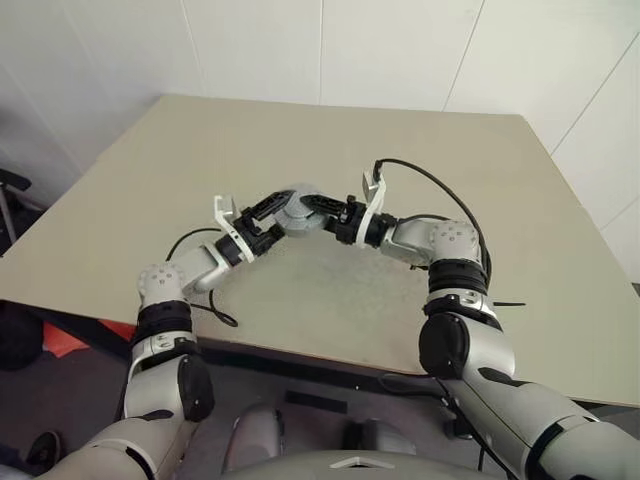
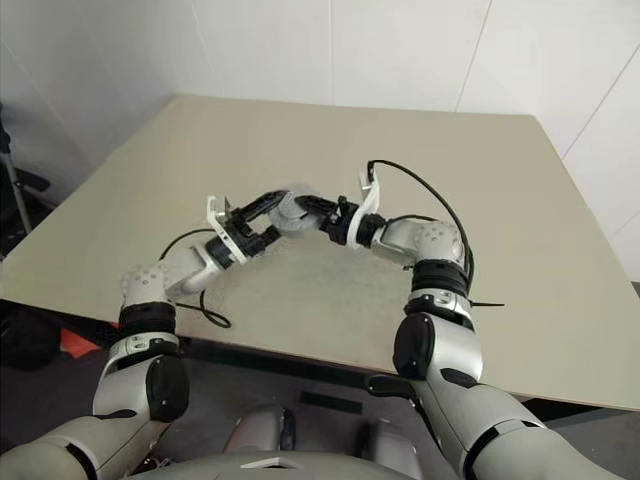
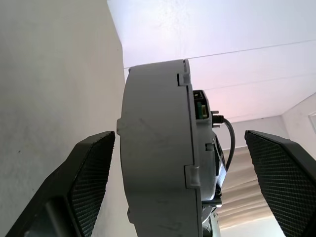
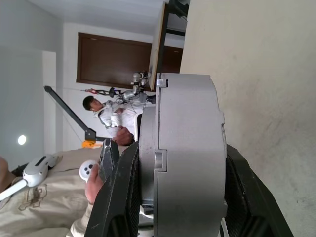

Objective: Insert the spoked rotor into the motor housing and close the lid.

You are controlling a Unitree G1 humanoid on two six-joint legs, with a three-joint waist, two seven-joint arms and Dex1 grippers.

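One motor housing (image 1: 291, 206), one tabletop (image 1: 330, 140), two grippers (image 1: 262, 218) (image 1: 318, 206); two people (image 4: 106, 116) and two white controllers (image 4: 37, 168) behind.

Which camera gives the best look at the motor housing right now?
The right wrist view: the housing shows edge-on, clamped in the right gripper. The left wrist view also shows its side, between open jaws. In the head views it's small, half hidden.

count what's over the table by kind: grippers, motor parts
grippers: 2 (left gripper, open; right gripper, shut on the motor housing)
motor housings: 1
tables: 1 (table)
total: 4
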